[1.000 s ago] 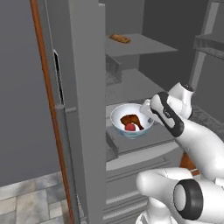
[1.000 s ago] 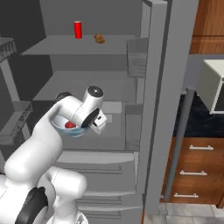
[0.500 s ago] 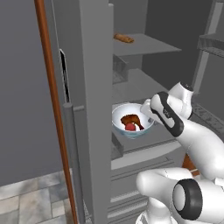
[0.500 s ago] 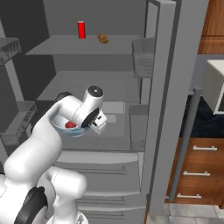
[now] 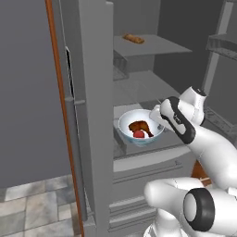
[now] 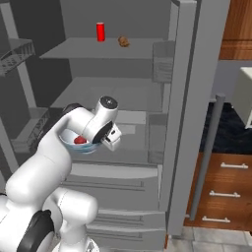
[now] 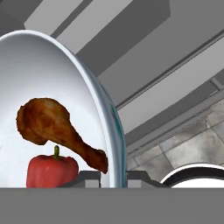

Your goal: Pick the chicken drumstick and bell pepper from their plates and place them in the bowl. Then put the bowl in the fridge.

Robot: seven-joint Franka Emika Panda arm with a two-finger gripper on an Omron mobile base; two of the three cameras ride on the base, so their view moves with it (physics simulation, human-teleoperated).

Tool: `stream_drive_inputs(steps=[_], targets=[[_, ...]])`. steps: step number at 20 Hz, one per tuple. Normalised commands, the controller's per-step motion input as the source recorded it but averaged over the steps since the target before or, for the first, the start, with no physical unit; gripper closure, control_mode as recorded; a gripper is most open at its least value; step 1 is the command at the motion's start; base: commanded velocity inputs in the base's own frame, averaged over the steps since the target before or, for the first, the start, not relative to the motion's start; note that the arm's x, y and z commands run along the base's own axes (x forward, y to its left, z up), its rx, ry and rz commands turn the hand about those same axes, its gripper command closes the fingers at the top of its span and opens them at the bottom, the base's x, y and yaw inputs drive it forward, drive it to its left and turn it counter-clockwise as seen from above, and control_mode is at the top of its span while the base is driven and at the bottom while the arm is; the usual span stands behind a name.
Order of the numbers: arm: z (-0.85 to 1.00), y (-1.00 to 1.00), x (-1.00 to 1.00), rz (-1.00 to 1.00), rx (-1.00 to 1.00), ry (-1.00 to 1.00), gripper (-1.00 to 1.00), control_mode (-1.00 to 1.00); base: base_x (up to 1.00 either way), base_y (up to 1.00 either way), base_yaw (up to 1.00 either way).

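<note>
My gripper (image 7: 113,177) is shut on the rim of the white bowl (image 5: 126,124), which has a pale blue outside (image 6: 75,146). In the bowl lie the dark brown chicken drumstick (image 7: 48,124) and the red bell pepper (image 7: 52,170), also seen as the drumstick (image 5: 140,126) and pepper (image 5: 138,134) from the base. The bowl hangs at the front edge of a lower shelf (image 5: 139,88) of the open grey fridge (image 6: 113,93); whether it rests on the shelf I cannot tell. The gripper (image 5: 155,115) grasps the bowl's right side. The plates are out of view.
The fridge's left door (image 5: 90,92) stands open beside the bowl, its right door (image 6: 194,98) open on the other side. The top shelf carries a brown bread-like item (image 5: 133,39) and a red bottle (image 6: 101,31). Wooden drawers (image 6: 224,192) stand at right.
The whole picture has shifted slightly, so the base has turned and moved a little back from the fridge. The bowl stays in the gripper with both foods inside.
</note>
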Motion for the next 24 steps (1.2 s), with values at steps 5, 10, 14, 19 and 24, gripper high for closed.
stream_drive_inputs(steps=[5,10,14,19,24], targets=[[0.00,0.00,0.00,0.00,0.00,0.00,1.00,1.00,-0.03,-0.15,0.01],[0.00,0.00,0.00,0.00,0.00,0.00,1.00,1.00,0.25,-0.27,0.09],[0.00,0.00,0.00,0.00,0.00,0.00,1.00,1.00,0.10,-0.14,0.10],[0.00,0.00,0.00,0.00,0.00,0.00,1.00,1.00,0.00,0.00,0.00],[0.00,0.00,0.00,0.00,0.00,0.00,1.00,-1.00,0.00,0.00,0.00]])
